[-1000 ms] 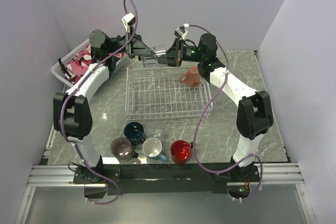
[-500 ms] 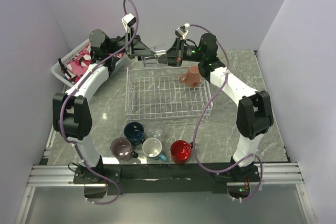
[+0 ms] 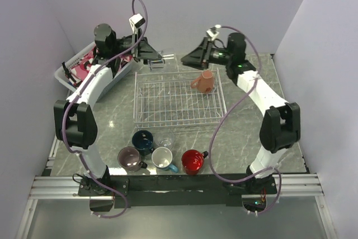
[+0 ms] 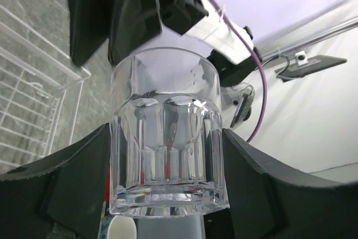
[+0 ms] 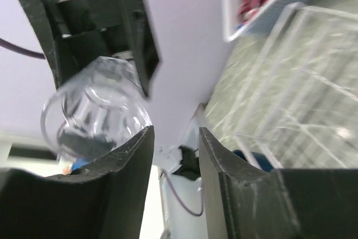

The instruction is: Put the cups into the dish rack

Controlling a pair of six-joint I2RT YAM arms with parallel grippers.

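Note:
My left gripper (image 3: 158,59) is shut on a small clear glass (image 4: 166,138) and holds it in the air above the far edge of the white wire dish rack (image 3: 178,120). My right gripper (image 3: 185,59) is open and empty, a short way right of the glass, which shows in the right wrist view (image 5: 95,110). A salmon mug (image 3: 203,82) lies in the rack's far right corner. In front of the rack stand a navy mug (image 3: 143,139), a second clear glass (image 3: 165,141), a mauve mug (image 3: 130,158), a white mug with a light blue handle (image 3: 163,158) and a red mug (image 3: 192,161).
A white plastic basket (image 3: 66,74) with pink cloth stands at the far left, beside the left arm. The grey marble table (image 3: 246,116) runs to purple walls at the back and both sides.
My right gripper has let go of the glass and drawn back to the right. The glass stays in my left gripper, which has barely moved.

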